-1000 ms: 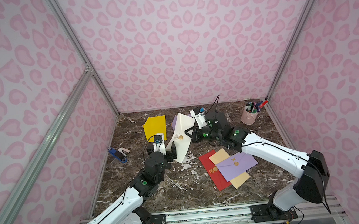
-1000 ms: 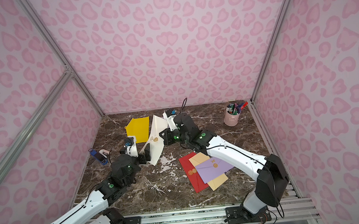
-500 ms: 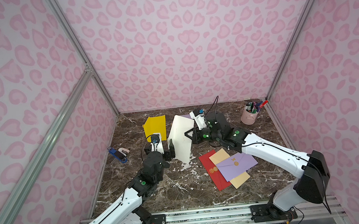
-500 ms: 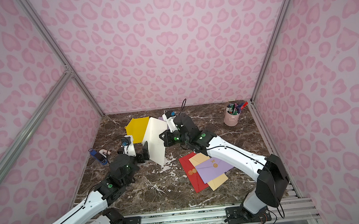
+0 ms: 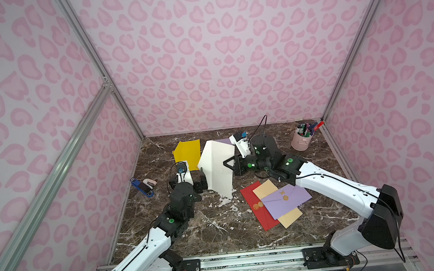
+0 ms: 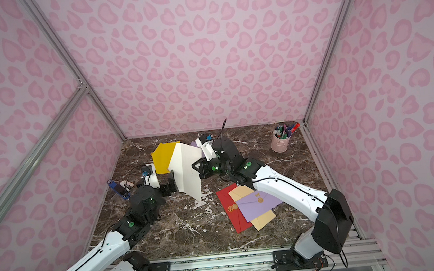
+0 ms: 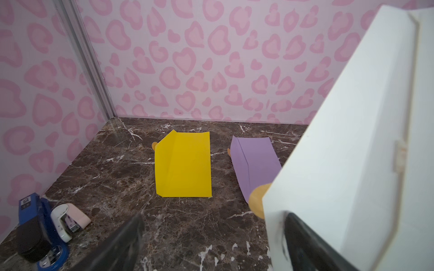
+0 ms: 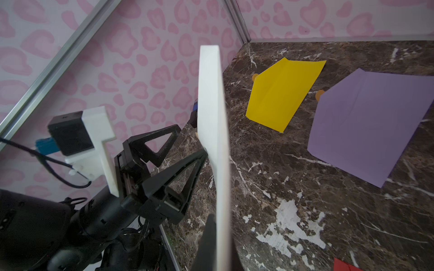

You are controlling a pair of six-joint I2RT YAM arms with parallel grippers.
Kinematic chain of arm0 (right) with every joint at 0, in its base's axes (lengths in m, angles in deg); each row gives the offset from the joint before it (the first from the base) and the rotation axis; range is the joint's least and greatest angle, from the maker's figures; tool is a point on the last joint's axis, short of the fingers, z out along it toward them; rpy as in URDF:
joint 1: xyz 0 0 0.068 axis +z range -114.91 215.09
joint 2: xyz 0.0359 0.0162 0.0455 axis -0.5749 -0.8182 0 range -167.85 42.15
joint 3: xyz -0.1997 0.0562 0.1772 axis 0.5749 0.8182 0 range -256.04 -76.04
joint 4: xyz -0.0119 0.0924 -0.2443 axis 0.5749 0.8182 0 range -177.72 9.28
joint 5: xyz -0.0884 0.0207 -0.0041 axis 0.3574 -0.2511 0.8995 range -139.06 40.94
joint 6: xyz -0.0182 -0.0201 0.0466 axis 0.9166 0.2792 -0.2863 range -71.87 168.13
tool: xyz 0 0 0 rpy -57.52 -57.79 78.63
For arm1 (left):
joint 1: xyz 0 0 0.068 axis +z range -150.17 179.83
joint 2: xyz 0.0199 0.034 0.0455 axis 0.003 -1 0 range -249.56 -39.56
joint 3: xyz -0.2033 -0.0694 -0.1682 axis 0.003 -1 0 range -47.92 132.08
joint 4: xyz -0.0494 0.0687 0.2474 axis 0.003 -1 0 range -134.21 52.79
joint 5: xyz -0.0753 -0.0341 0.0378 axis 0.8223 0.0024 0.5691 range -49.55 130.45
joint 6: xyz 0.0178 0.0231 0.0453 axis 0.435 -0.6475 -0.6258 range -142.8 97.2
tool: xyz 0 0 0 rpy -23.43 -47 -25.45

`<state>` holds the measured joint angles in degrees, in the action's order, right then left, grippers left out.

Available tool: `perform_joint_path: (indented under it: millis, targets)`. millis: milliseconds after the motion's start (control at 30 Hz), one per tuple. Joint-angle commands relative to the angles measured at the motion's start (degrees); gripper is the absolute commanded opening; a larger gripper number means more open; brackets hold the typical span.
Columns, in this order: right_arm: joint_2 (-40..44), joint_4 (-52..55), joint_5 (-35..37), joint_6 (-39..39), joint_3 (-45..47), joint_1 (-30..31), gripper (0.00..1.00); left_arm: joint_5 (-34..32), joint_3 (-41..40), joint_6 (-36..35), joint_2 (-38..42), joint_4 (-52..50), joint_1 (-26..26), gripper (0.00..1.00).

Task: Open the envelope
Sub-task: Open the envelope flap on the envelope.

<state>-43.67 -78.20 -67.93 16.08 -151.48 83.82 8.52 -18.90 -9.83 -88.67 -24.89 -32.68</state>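
Note:
A white envelope (image 5: 217,165) stands on edge above the marble floor, plain face toward both top views (image 6: 186,168). My right gripper (image 5: 226,163) is shut on its right edge; in the right wrist view the envelope (image 8: 211,117) runs edge-on out of the shut gripper (image 8: 217,246). My left gripper (image 5: 200,182) is open at the envelope's lower left edge. In the left wrist view the gripper (image 7: 212,223) holds nothing, and one finger (image 7: 303,237) lies against the envelope (image 7: 352,140). A tan round seal (image 7: 258,199) peeks from behind that edge.
A yellow envelope (image 5: 188,153) and a purple envelope (image 7: 253,164) lie behind the white one. A pile of red, tan and purple envelopes (image 5: 278,203) lies at the right. A pink cup of pens (image 5: 302,139) stands at the back right, staplers (image 5: 142,187) by the left wall.
The white envelope has swung round and upright, so its seal side no longer faces the top views. My left gripper has opened slightly and drawn back to the envelope's left edge.

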Motion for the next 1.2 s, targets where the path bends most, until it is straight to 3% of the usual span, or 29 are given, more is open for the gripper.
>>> perform_joint_path:
  millis: [0, 467, 700, 867, 1167]
  targets:
    - [0.71, -2.42, -7.58, 1.18, 1.02, 0.12, 0.0, 0.35, 0.04, 0.78, -0.32, -0.45, 0.76, 0.95]
    - [3.01, -16.94, -26.06, -4.33, 7.85, 0.09, 0.0, 3.92, -1.18, 0.65, -0.23, 2.27, 1.66, 0.95]
    - [1.87, -18.01, -28.07, -5.61, 7.35, -1.34, 0.0, 5.42, -2.48, -0.34, 2.23, 2.52, 1.66, 0.96]
    - [3.35, -15.03, -28.23, -4.16, 7.35, -5.34, 0.0, 13.46, -6.6, 0.42, 7.92, 6.07, 1.75, 0.98]
    - [6.52, -10.28, -29.61, -1.05, 7.75, -13.35, 0.0, 35.34, -12.27, 0.76, 17.8, 12.89, 1.93, 0.97]
